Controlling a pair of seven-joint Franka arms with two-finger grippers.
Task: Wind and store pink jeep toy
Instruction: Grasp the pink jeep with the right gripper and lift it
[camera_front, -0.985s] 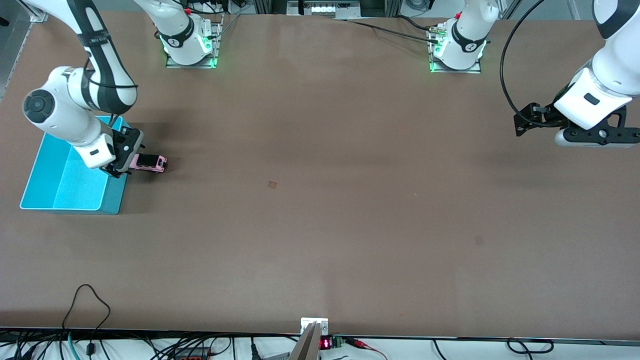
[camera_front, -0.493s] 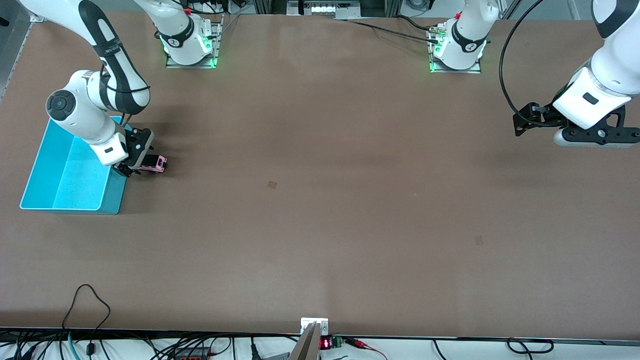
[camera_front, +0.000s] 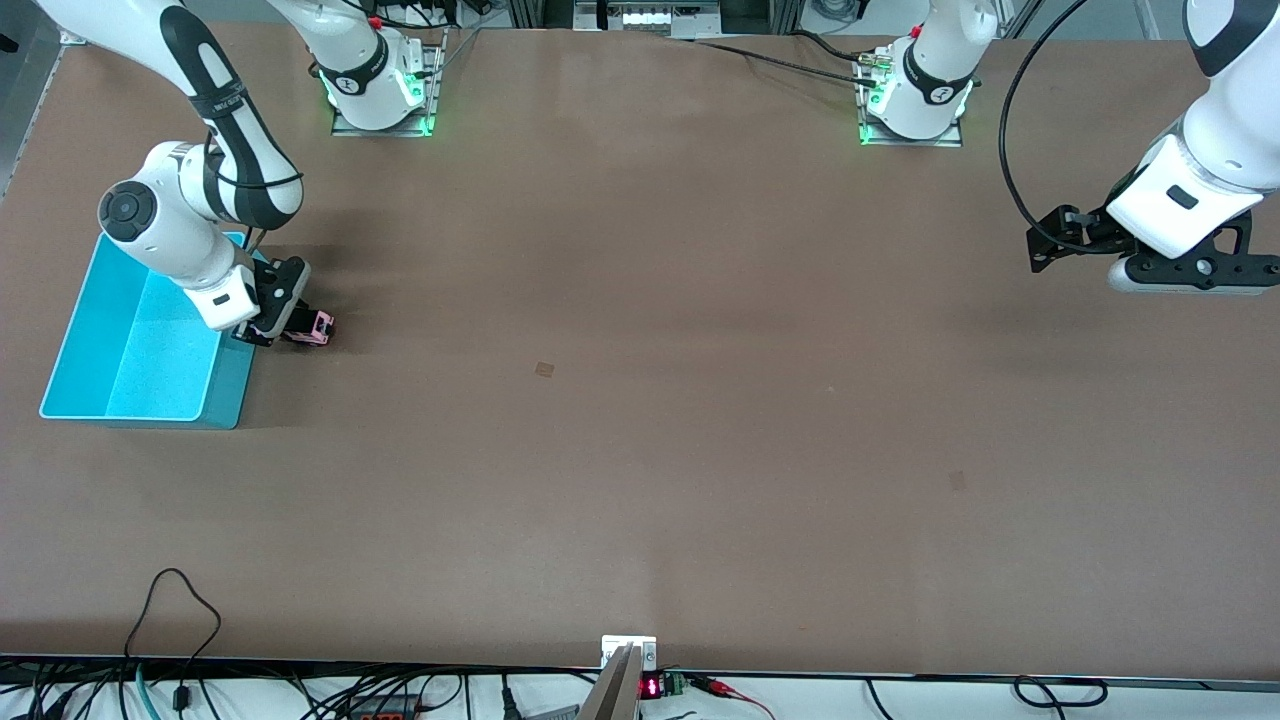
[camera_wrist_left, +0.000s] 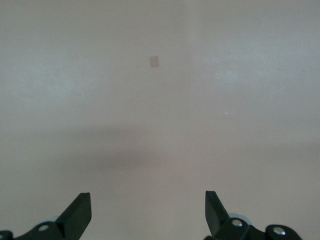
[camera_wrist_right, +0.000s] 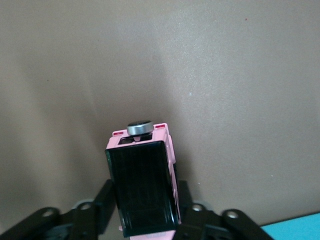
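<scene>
Right gripper (camera_front: 283, 322), middle left of the front frame, clamped on pink jeep toy (camera_front: 312, 327) (camera_wrist_right: 144, 182) resting on table (camera_front: 640, 420), just beside turquoise bin (camera_front: 229, 390). Nothing seen inside bin. Left gripper (camera_front: 1040, 245), upper right of frame, fingers apart, waiting.

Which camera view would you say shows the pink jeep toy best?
The right wrist view: the pink jeep toy is large in its lower middle, clamped in the right gripper. The front view shows it tiny and half-covered; the left wrist view shows none of it.
</scene>
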